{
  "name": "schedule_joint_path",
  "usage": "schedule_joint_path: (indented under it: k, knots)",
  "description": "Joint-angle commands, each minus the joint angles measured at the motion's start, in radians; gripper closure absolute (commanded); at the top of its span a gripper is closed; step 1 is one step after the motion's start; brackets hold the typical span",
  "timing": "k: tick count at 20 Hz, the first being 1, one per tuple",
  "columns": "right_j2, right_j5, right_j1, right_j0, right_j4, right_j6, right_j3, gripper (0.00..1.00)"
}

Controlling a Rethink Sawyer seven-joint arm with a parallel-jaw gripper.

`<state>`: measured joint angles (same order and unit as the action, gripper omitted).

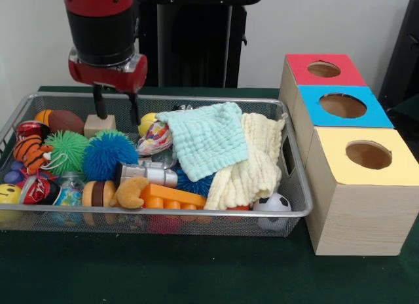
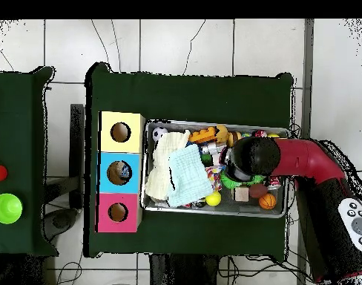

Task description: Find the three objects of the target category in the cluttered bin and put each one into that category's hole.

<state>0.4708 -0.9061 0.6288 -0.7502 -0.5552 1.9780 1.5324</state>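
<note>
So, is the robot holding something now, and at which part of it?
Nothing is held. The gripper hangs open above the bin; its jaws stand apart over fuzzy balls without closing on them.

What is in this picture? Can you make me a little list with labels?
bin: silver wire mesh basket on the green table, packed with toys
gripper: open, hanging over the fuzzy balls, near a wooden block at the bin's far side
cloths: a mint one lying on a cream one
fuzzy balls: green and blue, side by side
boxes: red, blue and yellow tops, each with a round hole
clear plastic lumps: cannot pick any out for sure
</note>
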Motion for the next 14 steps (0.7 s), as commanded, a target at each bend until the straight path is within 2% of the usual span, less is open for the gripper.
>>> schedule_joint_path:
  k: [1, 6, 11, 14]
  knots:
    - [0.036, 0.052, -0.119, 0.026, -0.118, -0.215, -0.207, 0.0]
    - [0.055, 0.042, -0.197, 0.03, -0.164, -0.283, -0.321, 0.0]
    - [0.09, 0.023, -0.285, 0.007, -0.173, -0.367, -0.425, 0.0]
    - [0.108, 0.044, -0.339, -0.015, -0.178, -0.405, -0.465, 0.0]
